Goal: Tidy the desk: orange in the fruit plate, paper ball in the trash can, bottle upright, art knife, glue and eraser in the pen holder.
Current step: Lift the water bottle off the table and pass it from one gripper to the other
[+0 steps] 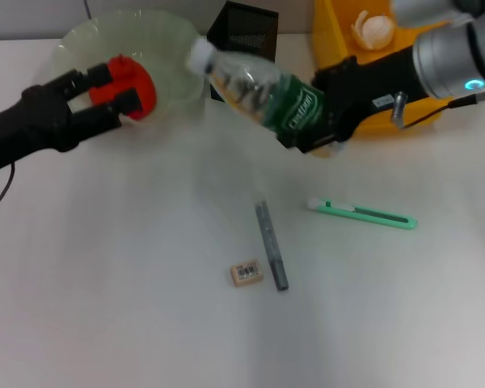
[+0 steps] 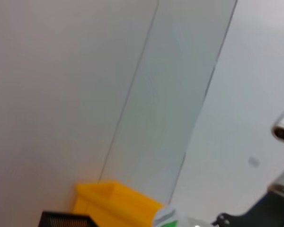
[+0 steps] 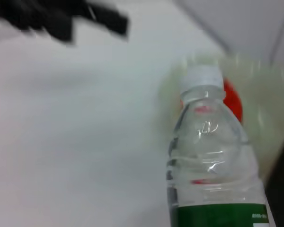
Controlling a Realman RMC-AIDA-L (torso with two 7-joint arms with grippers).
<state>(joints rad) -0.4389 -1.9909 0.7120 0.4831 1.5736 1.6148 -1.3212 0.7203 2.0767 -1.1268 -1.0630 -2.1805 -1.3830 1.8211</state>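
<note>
Holding now: your right tool (image 1: 311, 121) is clamped on the bottle (image 1: 259, 89), tilted above the counter (image 1: 129, 307), cap toward the fruit plate (image 1: 174, 48); your left tool (image 1: 117, 85) is open and empty
Done: the paper ball (image 1: 373, 31) lies in the yellow trash can (image 1: 335, 40), the orange in the fruit plate
Nearly done: bottle not yet upright
Left: art knife (image 1: 364, 213), glue (image 1: 271, 245) and eraser (image 1: 246, 272) lie loose on the counter; the black pen holder (image 1: 244, 28) stands behind the bottle
In the way: you have the tilted bottle between the loose items and the pen holder; both tools work close together near the plate
</note>
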